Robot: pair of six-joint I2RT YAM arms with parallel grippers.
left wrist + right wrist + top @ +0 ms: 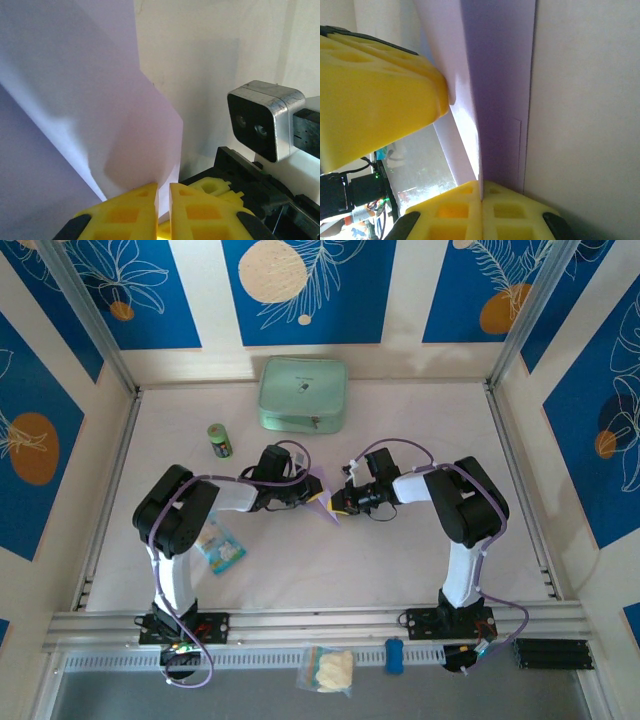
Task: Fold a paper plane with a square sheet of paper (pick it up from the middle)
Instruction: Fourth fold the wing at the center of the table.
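My overhead camera sits high behind the arm bases [180,625] and looks down on the whole counter [400,570], with the bases at 6 o'clock. The left wrist camera rides just behind the left claw [162,202], facing 3 o'clock across the counter, very close on the lavender paper [75,100]. It catches the right wrist camera [265,120] at its own 3 o'clock. The right wrist view looks past the right claw [481,202] toward 9 o'clock, equally close. All three views share the paper at mid-counter.
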